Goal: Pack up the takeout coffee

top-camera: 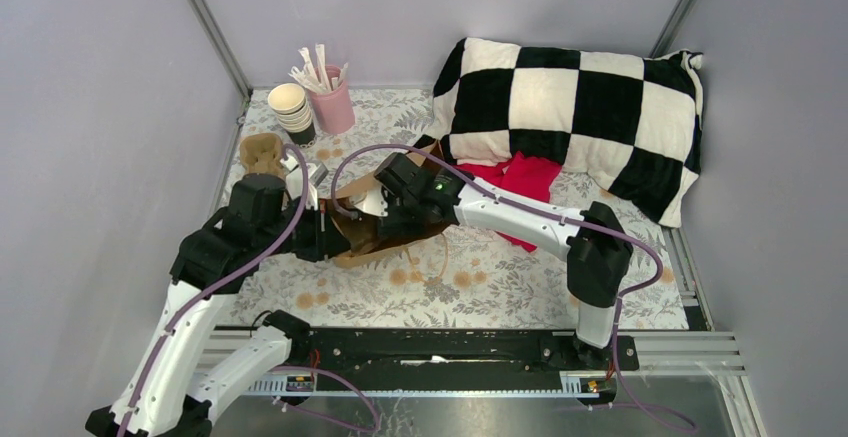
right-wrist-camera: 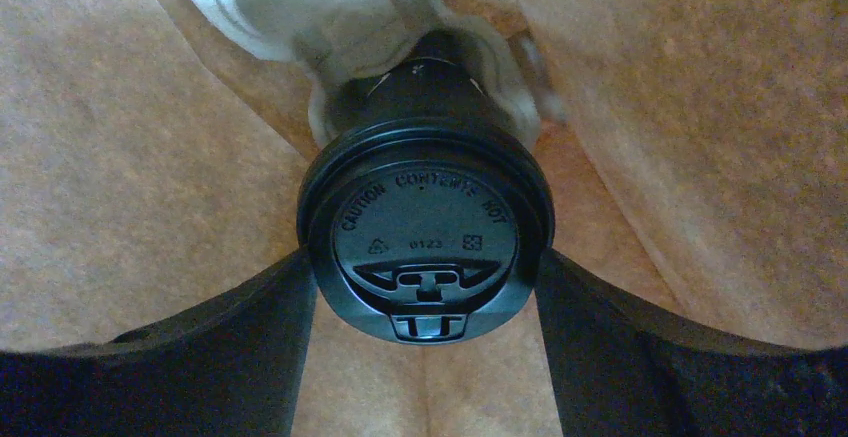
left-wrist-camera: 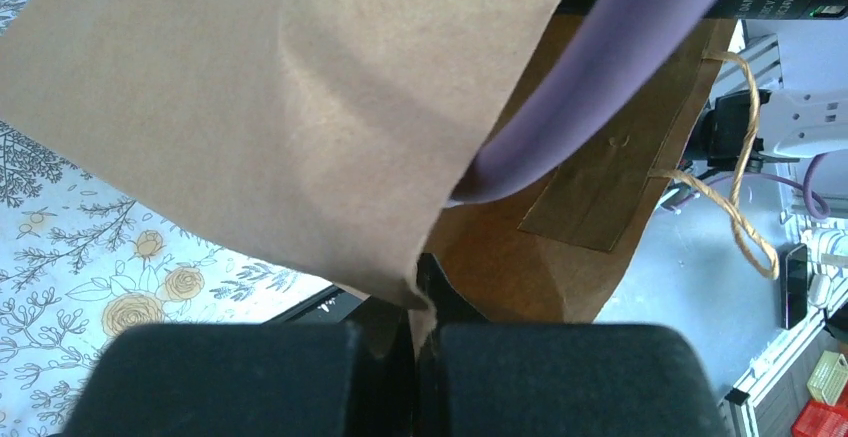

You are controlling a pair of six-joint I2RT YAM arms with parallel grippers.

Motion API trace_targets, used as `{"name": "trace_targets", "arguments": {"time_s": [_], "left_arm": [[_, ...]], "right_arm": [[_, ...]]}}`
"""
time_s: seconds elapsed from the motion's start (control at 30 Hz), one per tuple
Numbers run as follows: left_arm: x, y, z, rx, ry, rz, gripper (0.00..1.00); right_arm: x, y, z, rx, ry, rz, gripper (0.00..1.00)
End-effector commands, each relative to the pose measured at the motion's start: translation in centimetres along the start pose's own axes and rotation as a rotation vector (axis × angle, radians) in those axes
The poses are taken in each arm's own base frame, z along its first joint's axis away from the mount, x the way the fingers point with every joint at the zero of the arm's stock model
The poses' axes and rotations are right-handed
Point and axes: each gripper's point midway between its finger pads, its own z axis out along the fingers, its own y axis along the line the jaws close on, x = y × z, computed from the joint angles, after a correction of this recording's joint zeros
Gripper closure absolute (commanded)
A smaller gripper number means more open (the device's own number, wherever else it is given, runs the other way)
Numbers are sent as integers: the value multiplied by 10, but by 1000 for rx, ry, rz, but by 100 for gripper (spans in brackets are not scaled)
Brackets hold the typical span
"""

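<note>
One takeout coffee (right-wrist-camera: 425, 247) lies inside one bag (left-wrist-camera: 300, 107), its long axis along the right gripper (right-wrist-camera: 422, 269) that holds it, lid toward the wrist. The left gripper (left-wrist-camera: 415, 349) pinches the bag edge.

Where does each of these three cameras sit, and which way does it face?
Top: fixed above and behind the arms, looking down on the flowered table; the left arm and right arm meet at the brown bag.
Left wrist: on the left arm, looking forward along the bag's outside; the left gripper, shut on the bag's edge, fills the bottom.
Right wrist: on the right arm, looking inside the bag at the coffee cup; the right gripper grips its lid from both sides.
Shared: the bag shows in all three.
</note>
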Motion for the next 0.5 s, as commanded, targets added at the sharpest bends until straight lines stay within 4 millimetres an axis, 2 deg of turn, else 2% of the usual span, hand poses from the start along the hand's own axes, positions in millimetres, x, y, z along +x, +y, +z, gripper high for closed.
{"name": "trace_targets", "arguments": {"time_s": [0.0, 0.13, 0.37, 0.47], "left_arm": [[-18, -23, -15, 85, -77, 46, 100], [-18, -16, -15, 39, -73, 23, 100], [-19, 26, -19, -250, -20, -101, 100], [-23, 33, -20, -307, -1, -110, 99]], "right_arm": [[-4, 26, -6, -97, 45, 18, 57], [-9, 35, -5, -145, 65, 40, 57], [-20, 43, 8, -212, 66, 57, 56], [-26, 53, 15, -276, 60, 68, 56]]}}
